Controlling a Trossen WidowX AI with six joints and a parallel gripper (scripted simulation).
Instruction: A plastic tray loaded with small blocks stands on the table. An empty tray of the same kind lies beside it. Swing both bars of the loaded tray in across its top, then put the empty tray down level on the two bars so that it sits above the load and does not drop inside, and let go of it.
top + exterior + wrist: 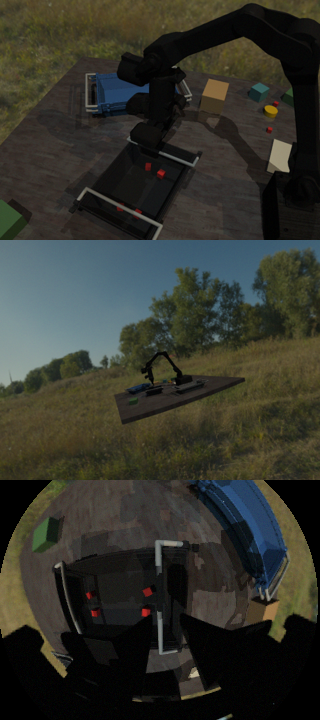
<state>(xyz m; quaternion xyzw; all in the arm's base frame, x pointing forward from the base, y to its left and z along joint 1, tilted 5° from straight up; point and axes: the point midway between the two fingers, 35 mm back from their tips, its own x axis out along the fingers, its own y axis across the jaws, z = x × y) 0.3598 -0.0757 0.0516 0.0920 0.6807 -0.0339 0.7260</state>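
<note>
The dark loaded tray (pixel 170 196) (pixel 155 392) (pixel 120 556) holds several red blocks (pixel 161 174) (pixel 147 591). Its far bar (pixel 178 158) (pixel 160 627) lies inward across the top. Its near bar (pixel 108 200) (pixel 69 602) stands raised at the other end; its exact angle is hard to tell. My gripper (pixel 153 150) (pixel 153 386) (pixel 166 617) points down at the far bar, fingers partly open, with the bar showing between the tips; contact cannot be told. A blue tray (pixel 116 88) (pixel 138 387) (pixel 260 535) looks empty, with its bars swung out.
Another dark tray (pixel 189 387) with wire bars lies beside the arm's base. An orange box (pixel 214 94) (pixel 262 611), a teal cube (pixel 258 92), a yellow disc (pixel 270 111) and a cream panel (pixel 279 156) lie on the right. A green block (pixel 9 219) (pixel 133 401) (pixel 46 535) is at the left.
</note>
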